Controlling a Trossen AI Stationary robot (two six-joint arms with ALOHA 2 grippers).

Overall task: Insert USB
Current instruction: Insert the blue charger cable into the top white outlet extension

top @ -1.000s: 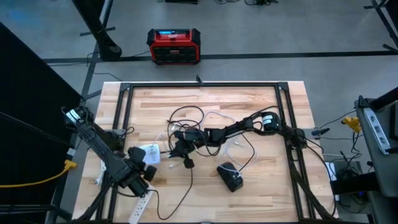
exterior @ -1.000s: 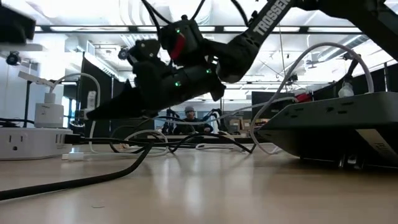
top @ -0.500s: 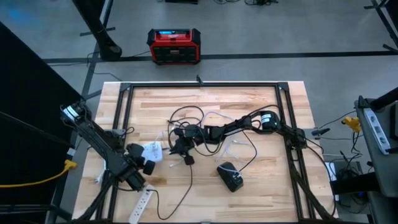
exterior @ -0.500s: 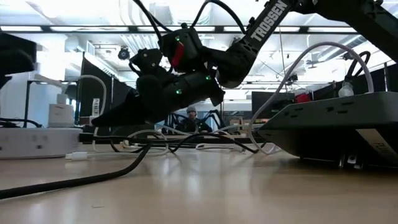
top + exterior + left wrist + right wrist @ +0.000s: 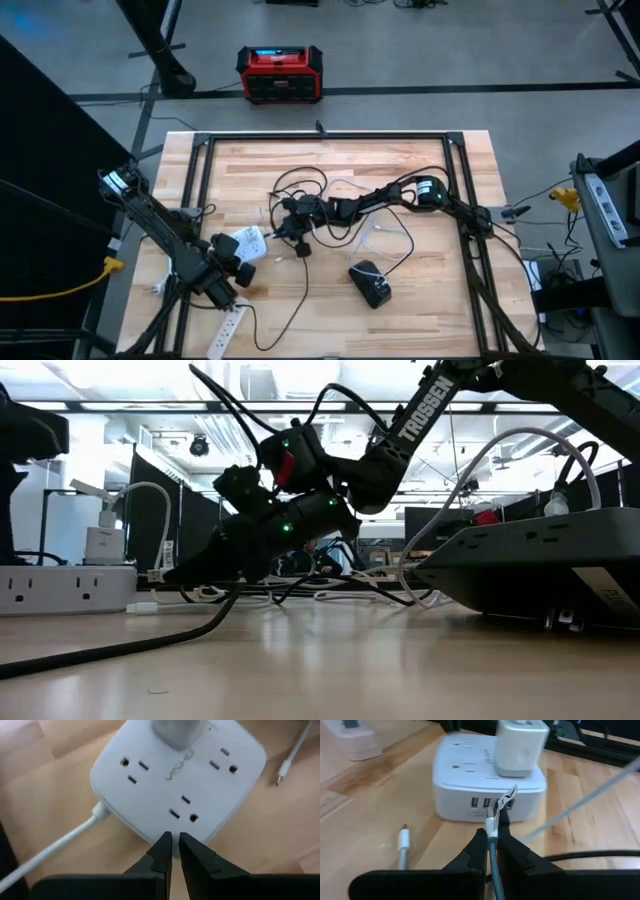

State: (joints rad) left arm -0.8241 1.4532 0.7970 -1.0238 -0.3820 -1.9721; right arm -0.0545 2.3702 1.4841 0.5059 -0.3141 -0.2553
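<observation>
White power hub (image 5: 487, 787) faces my right gripper (image 5: 491, 851), which clamps a braided USB cable (image 5: 494, 857) near its ports. My left gripper (image 5: 172, 857) is pinched closed, empty, at the hub's edge.

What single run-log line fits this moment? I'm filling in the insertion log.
phase: lining up USB plug | right gripper: shut on braided USB cable, plug just short of white power hub ports | left gripper: shut, at hub's edge | inserted: not yet

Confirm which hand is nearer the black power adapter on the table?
Right. The right hand sits at table centre, a short way from the black power adapter; the left hand is farther, by the white power hub.
</observation>
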